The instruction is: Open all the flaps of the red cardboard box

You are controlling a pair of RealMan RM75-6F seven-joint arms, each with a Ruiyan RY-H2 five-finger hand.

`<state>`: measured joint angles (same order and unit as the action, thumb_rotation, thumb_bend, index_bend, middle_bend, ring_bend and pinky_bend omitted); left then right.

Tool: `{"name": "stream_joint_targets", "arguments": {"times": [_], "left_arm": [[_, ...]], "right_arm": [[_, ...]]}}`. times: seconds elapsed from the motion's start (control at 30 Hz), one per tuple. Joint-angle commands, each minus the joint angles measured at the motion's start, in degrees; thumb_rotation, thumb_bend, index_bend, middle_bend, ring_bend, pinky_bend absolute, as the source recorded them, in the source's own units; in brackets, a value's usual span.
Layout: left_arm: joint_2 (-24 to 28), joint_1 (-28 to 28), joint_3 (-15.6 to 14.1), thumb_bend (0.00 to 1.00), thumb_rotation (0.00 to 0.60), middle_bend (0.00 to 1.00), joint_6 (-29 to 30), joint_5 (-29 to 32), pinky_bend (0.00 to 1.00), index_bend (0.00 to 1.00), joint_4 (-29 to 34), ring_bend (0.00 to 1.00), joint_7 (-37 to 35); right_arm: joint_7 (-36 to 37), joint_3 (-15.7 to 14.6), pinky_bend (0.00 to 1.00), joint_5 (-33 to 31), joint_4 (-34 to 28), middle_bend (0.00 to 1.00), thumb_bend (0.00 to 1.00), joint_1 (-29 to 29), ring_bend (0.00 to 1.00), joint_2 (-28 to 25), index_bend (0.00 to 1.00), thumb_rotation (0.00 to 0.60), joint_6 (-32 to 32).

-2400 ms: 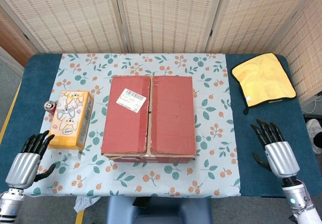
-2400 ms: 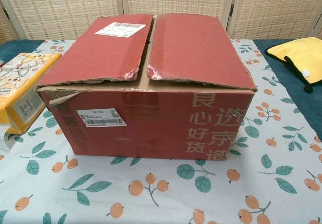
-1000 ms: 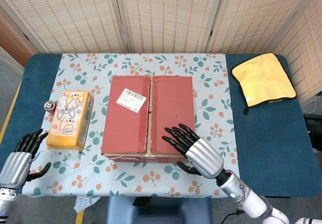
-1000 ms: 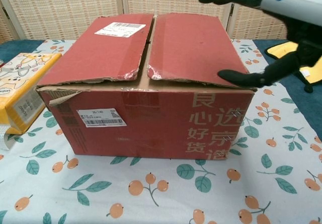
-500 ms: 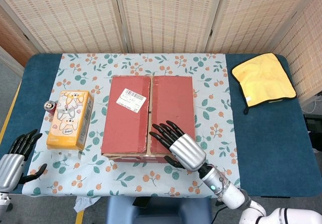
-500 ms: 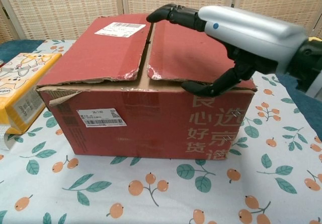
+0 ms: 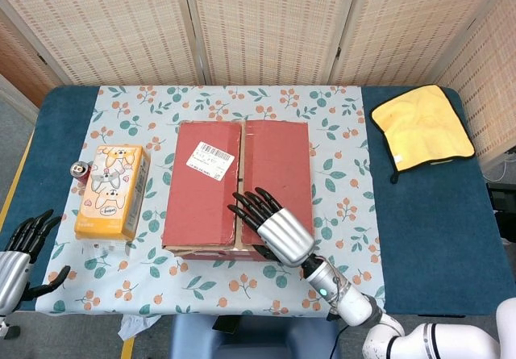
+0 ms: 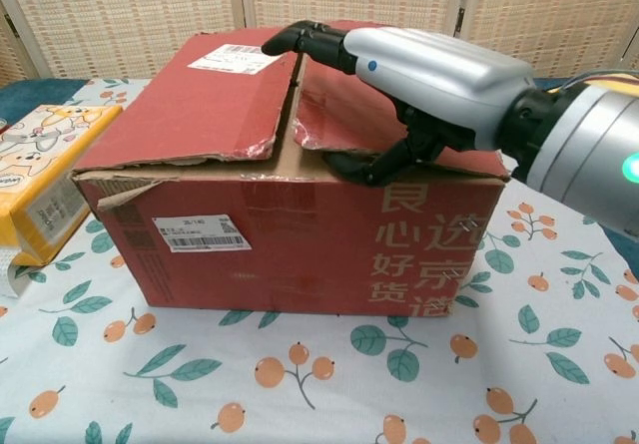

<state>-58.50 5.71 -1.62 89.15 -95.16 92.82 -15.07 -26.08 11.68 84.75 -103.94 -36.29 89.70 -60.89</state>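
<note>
The red cardboard box (image 7: 205,202) stands mid-table with both top flaps lying down; a white label is on the left flap. In the chest view the box (image 8: 290,244) shows its torn front edge. My right hand (image 7: 270,226) hovers over the near end of the right flap, fingers spread and reaching to the centre seam. From the chest view, the right hand (image 8: 419,65) has its fingertips at the seam and its thumb against the flap's front edge. My left hand (image 7: 16,258) is at the table's near left corner, fingers apart, holding nothing.
An orange tissue pack (image 7: 113,189) lies left of the box, with a small can (image 7: 81,169) beside it. A yellow cloth (image 7: 421,125) sits at the far right. A floral tablecloth (image 7: 339,173) covers the middle of the blue table.
My right hand has swung in from the table's right side onto the box top and slid left to the seam. The left hand has risen a little.
</note>
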Motion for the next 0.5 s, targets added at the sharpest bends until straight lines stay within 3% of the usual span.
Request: {"name": "stream_joint_targets", "arguments": {"times": [0.03, 0.3, 0.5], "left_arm": [[0.04, -0.02, -0.03, 0.38, 0.600, 0.00, 0.07, -0.14, 0.00, 0.00, -0.05, 0.00, -0.16], [0.11, -0.02, 0.00, 0.38, 0.600, 0.00, 0.06, -0.19, 0.00, 0.00, -0.27, 0.00, -0.48], [0.07, -0.16, -0.16, 0.38, 0.600, 0.00, 0.55, -0.91, 0.00, 0.00, -0.07, 0.00, -0.30]], "right_arm": [[0.10, 0.50, 0.00, -0.06, 0.32, 0.00, 0.41, -0.39, 0.00, 0.42, 0.00, 0.600, -0.70], [1.50, 0.24, 0.00, 4.23, -1.50, 0.00, 0.41, 1.66, 0.00, -1.85, 0.00, 0.600, -7.52], [1.33, -1.08, 0.00, 8.10, -3.04, 0.00, 0.41, 6.72, 0.00, -5.50, 0.00, 0.600, -16.71]]}}
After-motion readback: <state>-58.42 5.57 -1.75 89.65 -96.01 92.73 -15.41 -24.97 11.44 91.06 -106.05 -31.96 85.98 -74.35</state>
